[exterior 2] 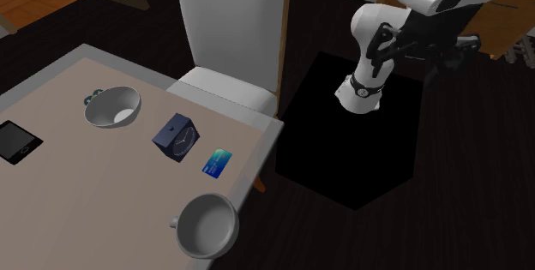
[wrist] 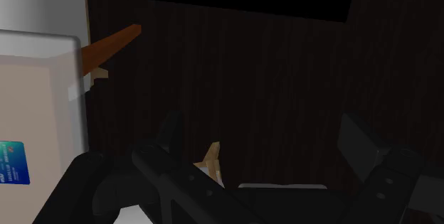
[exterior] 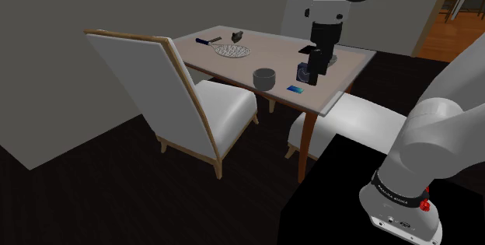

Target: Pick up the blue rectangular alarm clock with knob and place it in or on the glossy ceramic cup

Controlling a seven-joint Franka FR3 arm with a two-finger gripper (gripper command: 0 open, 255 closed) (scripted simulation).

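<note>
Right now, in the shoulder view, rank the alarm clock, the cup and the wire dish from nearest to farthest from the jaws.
1. Blue alarm clock, on that view's right.
2. Grey cup, in the middle.
3. Wire dish, farther left and back.

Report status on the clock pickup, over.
End effector open, empty, beyond beige table edge. Dark blue box-shaped alarm clock on it, untouched. Flat blue card beside clock, apart.

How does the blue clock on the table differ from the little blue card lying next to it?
The clock is a chunky box; the card is thin and lies flat. The clock is dark navy with a dial on one face; the card is brighter blue with a teal patch. The card lies nearer the edge of the table than the clock. Both are blue, rectangular and rest on the table, close but apart.
</note>
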